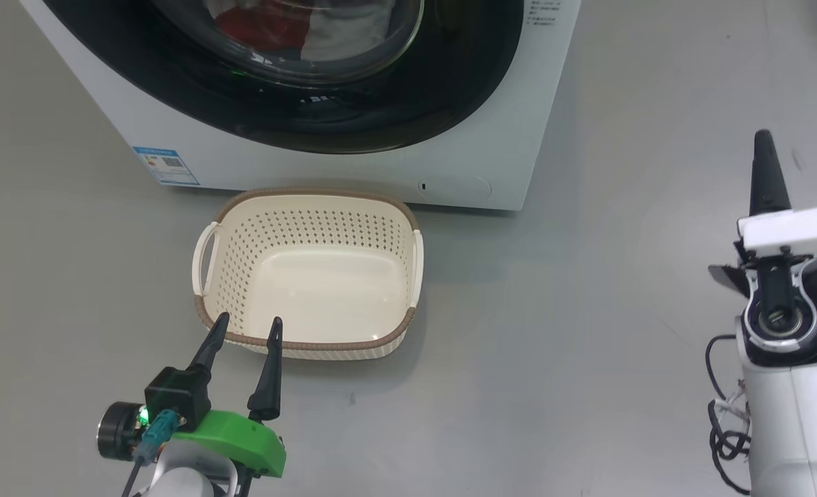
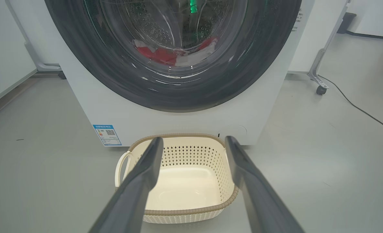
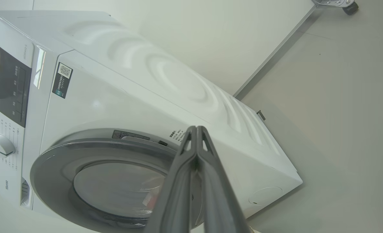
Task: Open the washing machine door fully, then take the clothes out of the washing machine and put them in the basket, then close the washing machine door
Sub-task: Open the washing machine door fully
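left gripper [image 1: 250,319], lower left of the head view: its two dark fingers stood spread wide with nothing between them, the tips over the near rim of the basket [image 1: 311,194]. right gripper [image 1: 764,138], at the right edge of that view: fingers pressed together into a single point, gripping nothing, well apart from the basket; its wrist view looked along them at the front of the washing machine [image 1: 353,166]. the cream basket stood on the grey floor [image 1: 588,310], just before the machine's lower front edge and near its blue label [image 1: 165,166]. the door [image 1: 463,83], black-rimmed, stood slightly ajar from the machine's front. the clothes [image 1: 263,27], red and white, lay in the drum behind the door's glass.
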